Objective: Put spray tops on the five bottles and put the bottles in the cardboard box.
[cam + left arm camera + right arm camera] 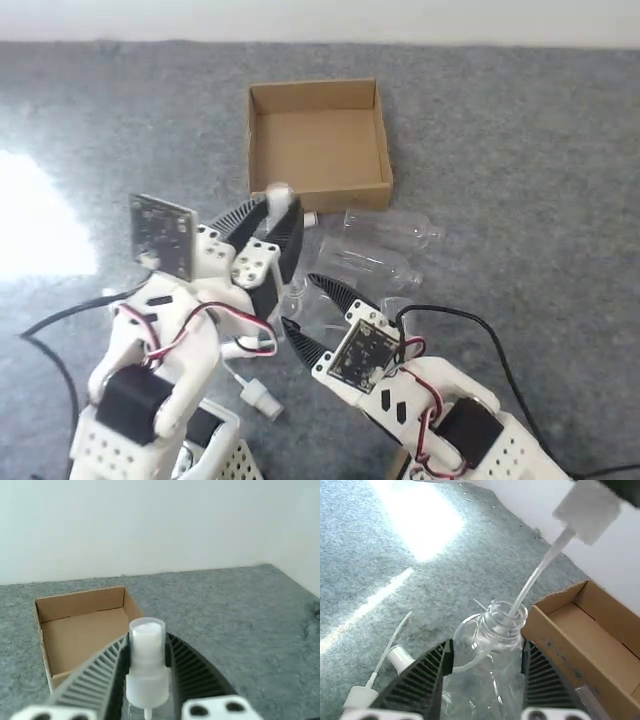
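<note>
Spray top (pixel 146 665) over clear bottle (pixel 490 655), by cardboard box (pixel 320 150).
Top upright, dip tube in bottle's open mouth; more clear bottles (pixel 385 240) lie sideways just beside box's front wall.

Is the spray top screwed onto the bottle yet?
Not yet. The spray top hangs in the left tool above the bottle; its tube dips into the open neck.

Brown cardboard box (pixel 320 145); clear bottle (pixel 487 642); white spray top (pixel 147 660); grey speckled table (pixel 520 150).
</note>
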Controlling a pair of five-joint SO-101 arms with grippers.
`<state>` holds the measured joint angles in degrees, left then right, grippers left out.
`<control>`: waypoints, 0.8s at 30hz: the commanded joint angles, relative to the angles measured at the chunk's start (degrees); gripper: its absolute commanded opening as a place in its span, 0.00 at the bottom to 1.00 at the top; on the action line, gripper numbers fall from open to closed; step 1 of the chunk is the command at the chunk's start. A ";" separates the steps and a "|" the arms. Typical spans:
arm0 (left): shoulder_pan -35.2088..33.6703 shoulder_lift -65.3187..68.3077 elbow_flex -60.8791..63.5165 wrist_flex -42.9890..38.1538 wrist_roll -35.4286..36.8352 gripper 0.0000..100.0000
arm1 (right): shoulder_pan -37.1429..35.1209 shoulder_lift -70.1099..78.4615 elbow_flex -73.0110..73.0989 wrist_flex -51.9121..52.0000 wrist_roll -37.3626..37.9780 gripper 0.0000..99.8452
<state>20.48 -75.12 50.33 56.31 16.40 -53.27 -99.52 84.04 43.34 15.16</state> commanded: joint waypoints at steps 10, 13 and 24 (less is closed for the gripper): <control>2.20 -0.35 3.21 -1.76 -1.58 0.01 | 2.77 -1.36 -2.99 -0.92 1.14 0.10; 2.20 -0.35 4.70 -3.16 -1.58 0.01 | 3.56 -1.36 -2.99 -1.19 1.14 0.10; 5.36 -0.35 6.29 -3.52 -3.16 0.01 | 6.37 -1.45 -4.22 -1.19 0.88 0.10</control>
<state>25.05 -74.59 56.57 54.11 13.67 -47.82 -99.52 84.04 43.34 15.25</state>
